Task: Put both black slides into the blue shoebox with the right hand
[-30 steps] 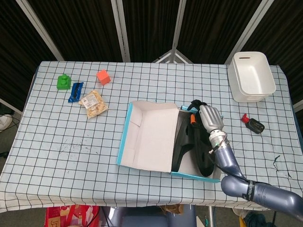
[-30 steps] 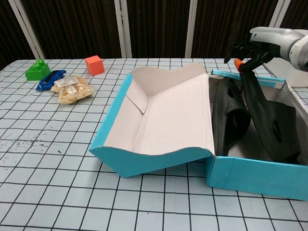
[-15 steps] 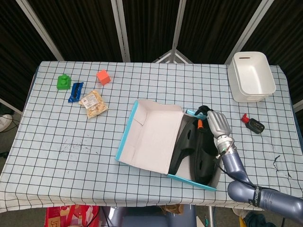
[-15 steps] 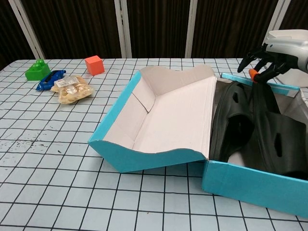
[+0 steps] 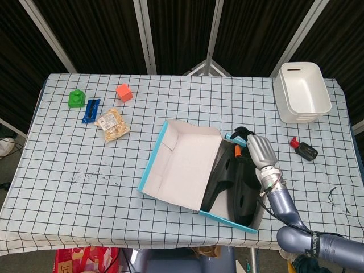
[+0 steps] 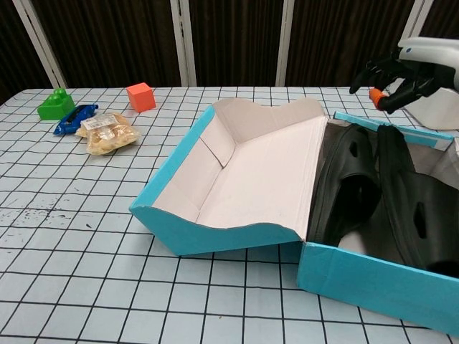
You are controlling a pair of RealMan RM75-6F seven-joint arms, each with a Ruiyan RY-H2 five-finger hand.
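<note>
The blue shoebox (image 5: 149, 177) (image 6: 366, 276) lies right of the table's middle, its white-lined lid (image 6: 244, 179) folded open to the left. Both black slides are inside it, leaning on edge side by side: one (image 5: 223, 179) (image 6: 350, 188) against the lid hinge, the other (image 5: 245, 193) (image 6: 419, 208) to its right. My right hand (image 5: 259, 149) (image 6: 398, 70) hovers above the box's far right corner, fingers apart, holding nothing and clear of the slides. The left hand shows in neither view.
A white bin (image 5: 301, 91) stands at the far right corner, with a small red-and-black object (image 5: 303, 150) in front of it. Far left are a green block (image 5: 75, 98), a blue item (image 5: 90, 110), an orange cube (image 5: 124, 92) and a snack bag (image 5: 112, 125).
My right hand let go of the right-hand slide and rose clear of it. The slide settled lower in the box, and the box turned and slid slightly toward the front right.
</note>
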